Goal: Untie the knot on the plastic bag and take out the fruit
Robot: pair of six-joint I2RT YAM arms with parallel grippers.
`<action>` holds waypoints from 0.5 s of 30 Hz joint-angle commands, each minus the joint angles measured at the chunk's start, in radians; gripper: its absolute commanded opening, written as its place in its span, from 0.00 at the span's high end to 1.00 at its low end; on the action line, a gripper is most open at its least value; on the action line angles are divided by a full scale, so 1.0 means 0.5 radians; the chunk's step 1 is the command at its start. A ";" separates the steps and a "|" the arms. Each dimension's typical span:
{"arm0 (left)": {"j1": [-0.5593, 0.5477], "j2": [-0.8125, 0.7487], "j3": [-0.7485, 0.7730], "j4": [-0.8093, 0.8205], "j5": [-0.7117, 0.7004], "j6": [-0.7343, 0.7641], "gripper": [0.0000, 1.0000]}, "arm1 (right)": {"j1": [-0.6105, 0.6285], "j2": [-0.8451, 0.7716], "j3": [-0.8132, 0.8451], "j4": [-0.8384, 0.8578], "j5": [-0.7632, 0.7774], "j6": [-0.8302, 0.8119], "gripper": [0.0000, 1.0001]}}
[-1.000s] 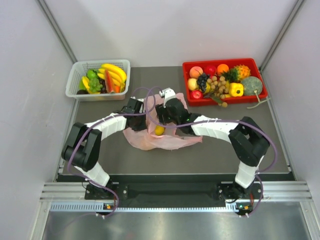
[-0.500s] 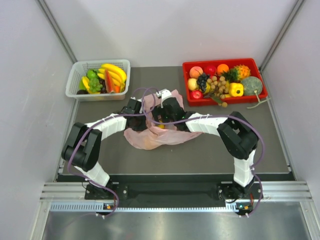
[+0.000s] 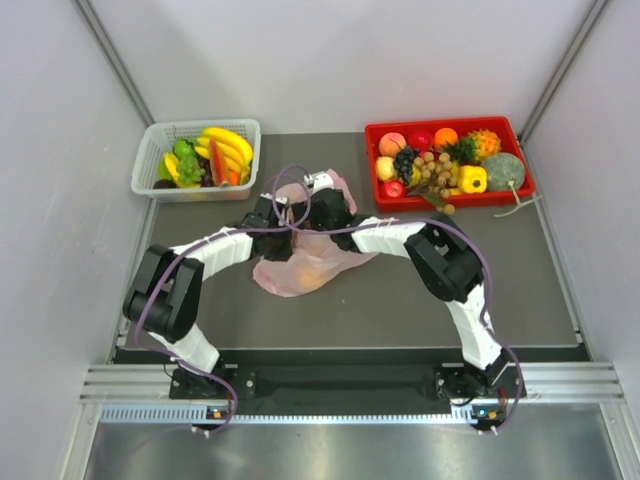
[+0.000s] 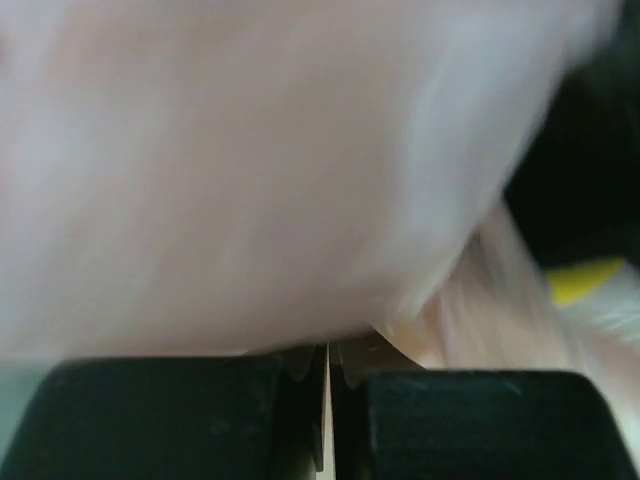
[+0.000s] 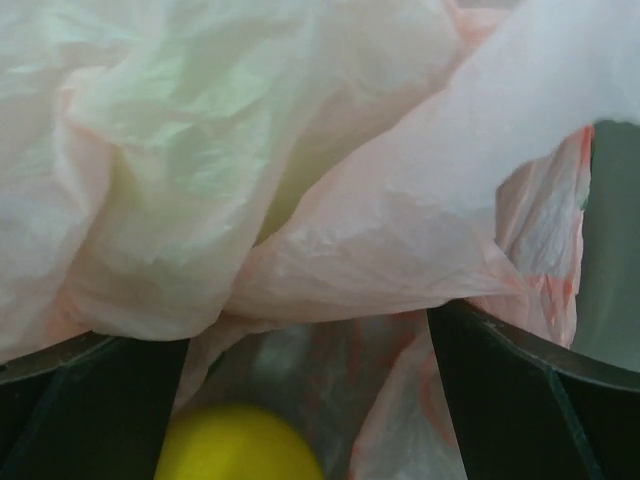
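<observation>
Plainly, the crinkly pink plastic bag (image 5: 300,200) shows yellow fruit (image 5: 235,445) inside.

We see the plastic bag (image 3: 305,265), pale pink, translucent and crumpled, slumped mid-worktop, slightly toward the left edge. Between its folds a round yellow fruit (image 5: 235,448) shows. The other fruit (image 3: 440,165) is heaped in containers at the far left and far right.

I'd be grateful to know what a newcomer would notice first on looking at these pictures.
The crumpled pink plastic bag at the table's centre, with both arms bent in over its far end. Next, colour: a red tray of mixed fruit far right, a white basket of bananas far left. The right wrist view shows a yellow fruit inside the bag, between the open right gripper's fingers.
</observation>
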 commanded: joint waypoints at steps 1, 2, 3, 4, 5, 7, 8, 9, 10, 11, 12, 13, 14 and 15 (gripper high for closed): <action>-0.008 -0.044 -0.033 0.088 0.059 0.017 1.00 | -0.021 0.127 0.190 -0.199 0.289 0.170 0.03; -0.008 -0.047 -0.039 0.091 0.056 0.017 1.00 | -0.027 0.140 0.199 -0.227 0.384 0.228 0.05; -0.008 -0.047 -0.042 0.088 0.047 0.017 1.00 | -0.039 0.140 0.169 -0.233 0.418 0.256 0.07; -0.008 -0.050 -0.045 0.088 0.050 0.017 1.00 | -0.043 0.131 0.138 -0.218 0.440 0.281 0.14; -0.008 -0.053 -0.048 0.085 0.044 0.017 1.00 | -0.055 0.112 0.099 -0.206 0.482 0.336 0.17; -0.008 -0.056 -0.048 0.070 0.022 0.017 1.00 | -0.082 0.030 -0.033 -0.139 0.510 0.370 0.26; -0.008 -0.062 -0.048 0.064 0.007 0.017 1.00 | -0.086 -0.007 -0.085 -0.114 0.507 0.364 0.29; -0.008 -0.062 -0.045 0.045 -0.005 0.014 1.00 | -0.086 -0.096 -0.183 -0.096 0.507 0.349 0.30; -0.008 -0.059 -0.042 0.030 -0.045 0.011 1.00 | -0.086 -0.148 -0.239 -0.065 0.510 0.327 0.31; -0.008 -0.059 -0.036 0.012 -0.067 0.010 1.00 | -0.089 -0.206 -0.297 -0.059 0.483 0.294 0.32; -0.008 -0.059 -0.030 -0.001 -0.091 0.010 1.00 | -0.089 -0.332 -0.413 -0.059 0.443 0.281 0.32; -0.008 -0.062 -0.024 -0.028 -0.119 0.007 1.00 | -0.089 -0.403 -0.472 -0.062 0.409 0.257 0.33; -0.005 -0.059 -0.021 -0.031 -0.155 0.007 1.00 | -0.086 -0.473 -0.533 -0.104 0.342 0.232 0.34; -0.005 -0.062 -0.017 -0.035 -0.165 0.014 1.00 | -0.086 -0.623 -0.646 -0.156 0.329 0.232 0.34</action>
